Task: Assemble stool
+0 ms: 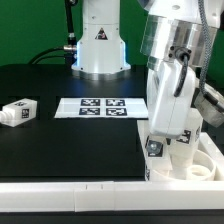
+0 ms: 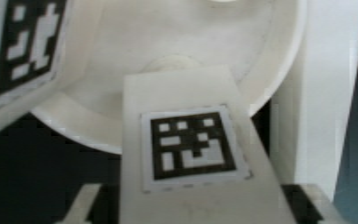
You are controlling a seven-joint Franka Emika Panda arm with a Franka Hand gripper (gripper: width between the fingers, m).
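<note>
A white stool leg [image 2: 194, 125] with a square tag on its face stands between my gripper's [image 2: 197, 207] dark fingers [image 2: 83, 203], which are shut on its sides. Behind it lies the round white seat [image 2: 149, 60], the leg's far end resting against or just over it; contact cannot be told. In the exterior view the gripper [image 1: 163, 128] holds this leg [image 1: 156, 146] upright over the seat [image 1: 192, 160] at the table's front right corner. A second tagged leg [image 1: 17, 111] lies loose at the exterior view's left. Another tagged white leg stands on the seat.
The marker board [image 1: 100, 106] lies flat mid-table. A long white L-shaped rail [image 1: 70, 198] runs along the front edge and up the right side, enclosing the seat. The arm's white base [image 1: 100, 45] stands at the back.
</note>
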